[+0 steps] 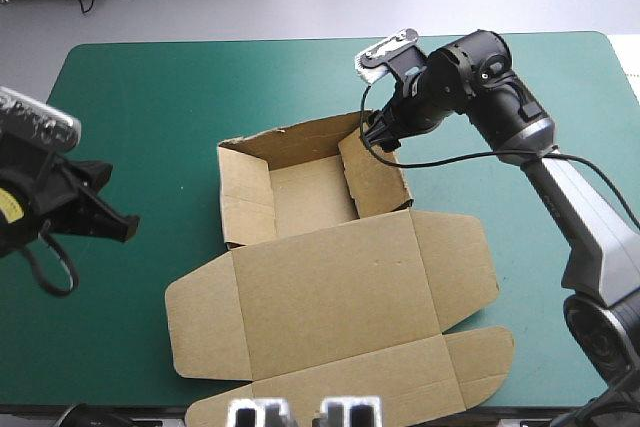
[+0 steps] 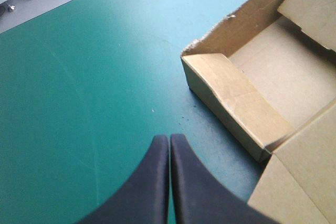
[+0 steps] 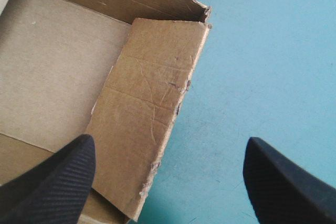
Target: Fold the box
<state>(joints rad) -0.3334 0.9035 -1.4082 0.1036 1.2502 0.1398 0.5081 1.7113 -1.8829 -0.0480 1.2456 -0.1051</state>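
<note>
Nearest the robot, the box's lid [image 1: 330, 292] lay flat on the teal-green worktop [image 1: 150, 97], its side flaps spread out and its front flap reaching the near edge. Beyond it, in the middle of the worktop, the tray of the brown box [image 1: 305, 197] stood with its walls raised.

The left hand [image 2: 169, 137] hung just off the tray's left side, its black fingers pressed together into one point, holding nothing and touching nothing. The left wall [image 2: 236, 100] ahead of it looked doubled over and seated.

Farther off, at the tray's far right corner, the right hand [image 3: 169, 141] was spread wide. It straddled the right wall [image 3: 152, 103], one finger over the tray floor and the other over bare cover outside. That wall leaned inward with its ragged edge free, so the step in hand was probably tucking it.

To do this well, the right hand should come down until the wall's top edge sits well between the fingers. It should pinch nearer the wall's middle than the corner, so the board bends along its crease rather than twisting. Then it should roll the flap inward and press it down to the floor. The tray could slide under that push, and the left hand, if set against the left wall, would brace it.
</note>
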